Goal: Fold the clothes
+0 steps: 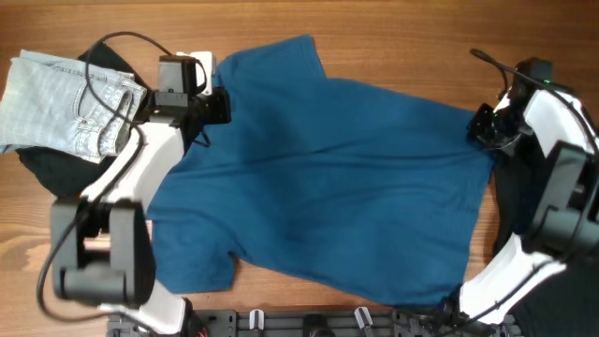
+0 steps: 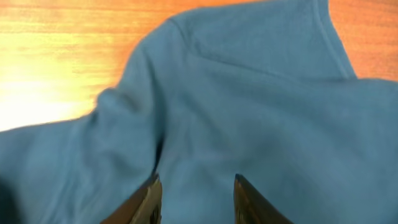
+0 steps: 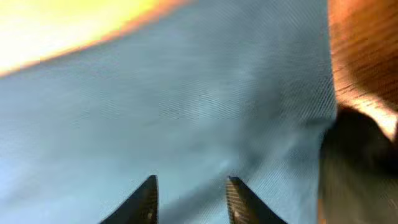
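While both sets of jaws stand parted and empty, the left gripper (image 2: 194,194) and right gripper (image 3: 189,198) could pinch only the top layer of the blue shirt (image 1: 328,178) ahead of their tips, bunching it.

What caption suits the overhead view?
Left gripper and right gripper at opposite edges of a spread blue shirt; jeans nearby.

Blue shirt (image 1: 328,178) spread flat, pale jeans (image 1: 65,103) nearby
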Robot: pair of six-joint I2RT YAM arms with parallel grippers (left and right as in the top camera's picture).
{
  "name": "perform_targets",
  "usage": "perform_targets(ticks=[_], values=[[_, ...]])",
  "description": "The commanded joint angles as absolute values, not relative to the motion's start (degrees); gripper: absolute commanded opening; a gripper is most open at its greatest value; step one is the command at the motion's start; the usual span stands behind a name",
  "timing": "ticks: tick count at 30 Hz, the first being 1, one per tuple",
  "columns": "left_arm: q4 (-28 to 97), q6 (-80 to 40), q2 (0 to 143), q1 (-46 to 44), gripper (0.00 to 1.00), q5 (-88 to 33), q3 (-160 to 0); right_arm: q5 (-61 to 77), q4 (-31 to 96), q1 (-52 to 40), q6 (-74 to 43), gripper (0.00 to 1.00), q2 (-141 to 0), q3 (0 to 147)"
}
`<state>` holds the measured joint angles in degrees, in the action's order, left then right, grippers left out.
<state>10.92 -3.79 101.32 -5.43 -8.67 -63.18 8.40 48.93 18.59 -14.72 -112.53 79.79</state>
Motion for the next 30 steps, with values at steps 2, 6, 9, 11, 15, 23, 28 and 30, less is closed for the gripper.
perform_targets(ticks=[2, 6, 9, 11, 15, 23, 28, 30], values=[[0.58, 1.52, 110.15, -6.07, 0.35, -11.25, -63.61, 20.34, 49.17, 18.81, -11.16, 0.41, -97.27, 80.05], [-9.41, 1.50, 117.51, -5.85, 0.27, -8.62, -63.72, 21.52, 51.75, 18.35, -12.21, 0.41, -90.63, 80.03], [-12.91, 1.30, 122.21, -4.91, 0.23, -6.70, -63.99, 21.52, 54.13, 17.39, -12.23, 0.41, -89.62, 80.03], [-14.48, 0.58, 124.22, -3.60, 0.20, -4.86, -64.23, 21.45, 55.18, 16.56, -12.16, 0.41, -89.78, 79.88], [-18.35, -5.76, 126.32, 2.13, 0.15, 0.54, -64.38, 20.08, 55.09, 14.15, -12.19, 0.40, -89.78, 78.72], [-15.53, -13.98, 126.23, 12.34, 0.15, -11.60, -69.89, 5.23, 50.54, 8.14, -19.62, 0.45, -90.00, 71.59], [-13.15, -13.98, 124.33, 11.33, 0.20, -13.96, -73.23, 2.79, 45.76, 8.10, -23.53, 0.50, -93.23, 67.37], [-12.93, -13.98, 122.23, 10.81, 0.26, -13.98, -73.30, 4.01, 45.43, 8.10, -21.78, 0.50, -95.50, 67.26]])
